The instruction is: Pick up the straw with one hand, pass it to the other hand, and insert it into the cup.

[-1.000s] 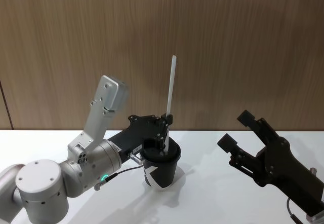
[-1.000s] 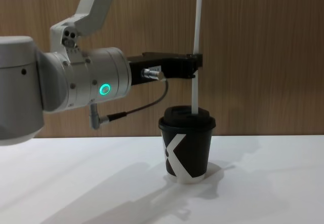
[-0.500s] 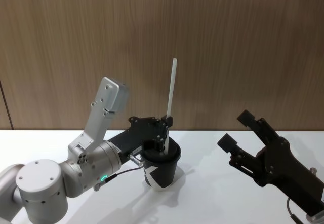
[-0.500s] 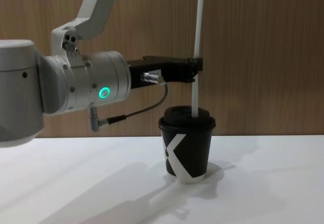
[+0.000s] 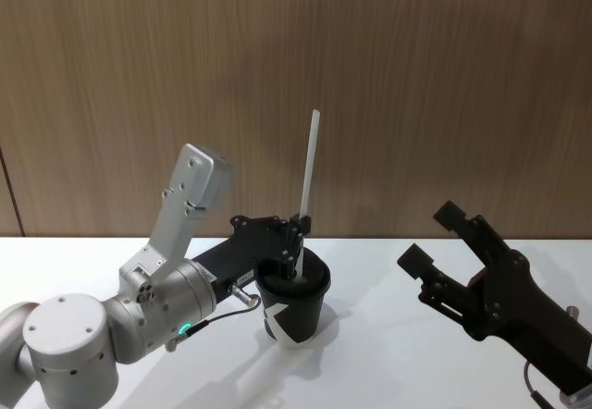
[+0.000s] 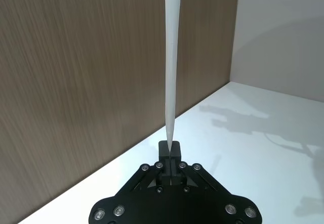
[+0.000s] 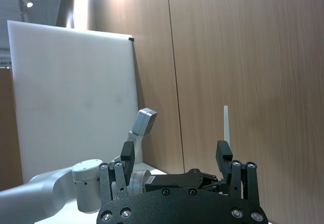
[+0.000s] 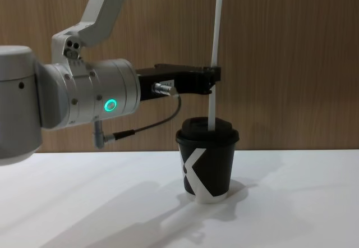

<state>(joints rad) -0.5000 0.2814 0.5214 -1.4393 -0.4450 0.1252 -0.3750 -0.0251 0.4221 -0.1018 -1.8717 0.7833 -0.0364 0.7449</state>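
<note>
Two arms show above the white table [image 5: 388, 353], and the left one does the work. Its silver-grey cylinder with the green ring light lies nearly level over the table, reaching in from the left, and the long black left pincer [image 8: 212, 79] stretches straight on from it, with the silver plug and dark cable just behind its body. A lighter grey link of the same arm slants up and back behind the wrist. The left pincer is clenched on the straw [image 5: 307, 170]: in the left wrist view the two fingertips [image 6: 164, 150] press together on the white stem right at their ends. The straw [image 8: 215, 29] stands almost upright, its long axis running up and down with a slight lean; most of its length rises above the left pincer toward the wooden wall [image 5: 416, 76], and a short part drops below the fingertips to the domed lid of the cup [image 8: 206, 161]. The straw's lower end meets the lid near its middle; whether it has passed through the lid I cannot tell. The cup stands on the table directly beneath the left pincer's tip, its white angular mark facing the chest camera. The right pincer [image 5: 437, 235] hangs well off to the right of the left pincer and the cup, tilted upward, its black fingers [image 7: 224, 155] spread apart and holding nothing.
</note>
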